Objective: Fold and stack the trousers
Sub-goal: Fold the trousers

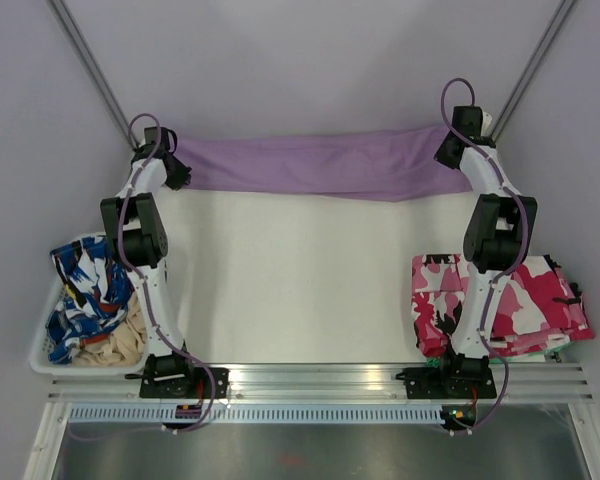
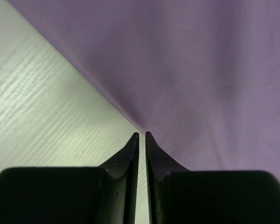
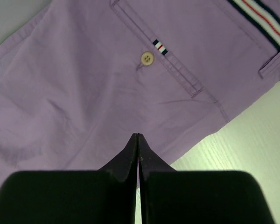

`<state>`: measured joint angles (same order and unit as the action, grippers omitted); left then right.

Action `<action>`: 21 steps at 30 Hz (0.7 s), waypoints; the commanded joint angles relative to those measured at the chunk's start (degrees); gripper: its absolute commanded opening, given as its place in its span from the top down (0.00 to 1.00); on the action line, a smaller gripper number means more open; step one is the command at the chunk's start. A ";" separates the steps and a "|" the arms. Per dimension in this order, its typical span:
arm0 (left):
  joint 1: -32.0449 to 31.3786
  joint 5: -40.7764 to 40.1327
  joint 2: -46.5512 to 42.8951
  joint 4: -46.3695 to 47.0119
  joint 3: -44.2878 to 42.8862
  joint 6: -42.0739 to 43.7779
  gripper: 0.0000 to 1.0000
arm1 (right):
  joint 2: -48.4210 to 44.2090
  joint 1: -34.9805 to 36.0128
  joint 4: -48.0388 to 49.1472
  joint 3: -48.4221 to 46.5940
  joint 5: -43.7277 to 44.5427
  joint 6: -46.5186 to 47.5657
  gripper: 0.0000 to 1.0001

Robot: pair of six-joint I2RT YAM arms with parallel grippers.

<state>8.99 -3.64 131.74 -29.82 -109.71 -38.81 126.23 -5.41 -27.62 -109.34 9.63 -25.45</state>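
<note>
Black jaws loom closest in both wrist views; beyond them the pale desk [image 1: 300,290] carries the trousers [image 1: 310,165], stretched along its far side between the left gripper [image 2: 141,136], jaws seemingly nipped on the leg edge, and the right gripper [image 3: 137,136], jaws pressed together on the seat edge below a pocket button [image 3: 147,59]; a clean fold likely needs both ends drawn level, cloth taut.

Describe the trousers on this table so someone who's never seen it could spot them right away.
Look at the white table, then along its far edge. The trousers lie stretched there as one long band. They are lilac with striped trim, unlike the pink camouflage garment at the right and the blue-and-white clothes in the basket at the left.
</note>
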 commanded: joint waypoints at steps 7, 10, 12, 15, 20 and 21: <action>0.06 3.37 5.98 3.63 -10.08 -7.42 0.87 | 3.84 -0.13 1.60 -3.50 9.09 4.35 0.96; 0.06 3.64 7.56 5.12 -10.87 -8.65 0.87 | 7.52 -0.48 2.48 -6.66 9.79 4.71 0.94; 0.06 4.87 9.05 3.73 -12.09 -9.70 0.88 | 11.74 -0.83 1.17 -10.78 8.75 4.27 0.94; 0.06 4.00 12.82 -2.84 -18.05 -9.36 0.92 | 17.37 -1.27 -4.71 -15.45 9.35 2.61 0.94; 0.67 2.68 14.86 -13.05 -20.37 -7.07 0.92 | 16.42 -1.97 -7.37 -10.91 9.80 -1.09 0.94; 0.76 2.32 14.86 -13.68 -20.37 -6.72 0.91 | 15.63 -2.06 -7.36 -9.33 9.80 -1.96 0.94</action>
<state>9.02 -0.08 145.71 -36.34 -127.76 -46.04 143.02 -6.46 -29.78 -122.37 17.76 -24.60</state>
